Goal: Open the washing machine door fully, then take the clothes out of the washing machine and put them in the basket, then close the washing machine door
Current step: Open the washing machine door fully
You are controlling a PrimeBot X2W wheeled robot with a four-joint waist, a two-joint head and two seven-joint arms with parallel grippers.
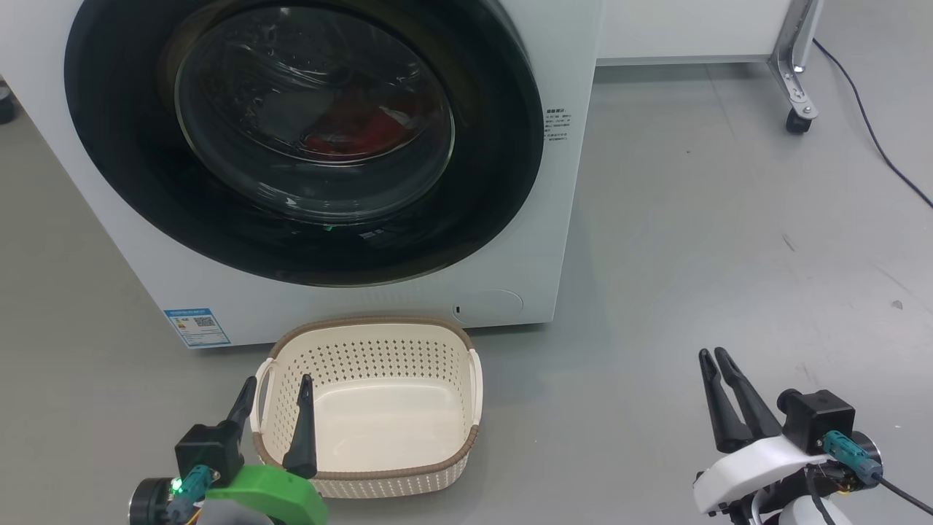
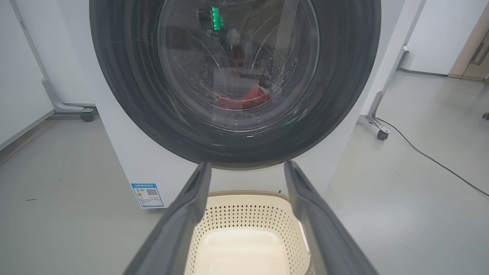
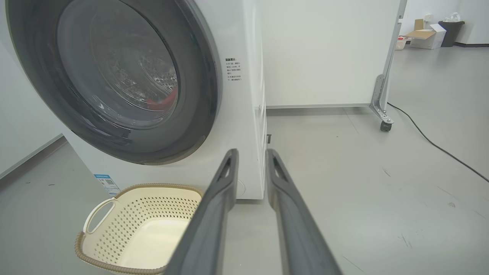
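- Red clothes [image 1: 350,131] sit behind the glass, upper middle of the head view, inside the washing machine [image 1: 568,219].
- Your washing machine door [image 1: 146,182] looks shut, so I'd say opening, unloading and closing are all left.
- Basket [image 1: 372,324], lower centre, is empty.
- Left hand [image 1: 278,380] spread wide, lower left; right hand [image 1: 713,353], lower right, fingers nearly together, holding nothing.

One washing machine [image 1: 568,219], one basket [image 1: 372,321], one left pincer [image 1: 278,379], one right pincer [image 1: 713,353].

Closed washing machine door [image 3: 114,80]; basket [image 3: 153,186] on floor [image 3: 363,191] beneath; right hand [image 3: 250,153] fingers slightly apart.
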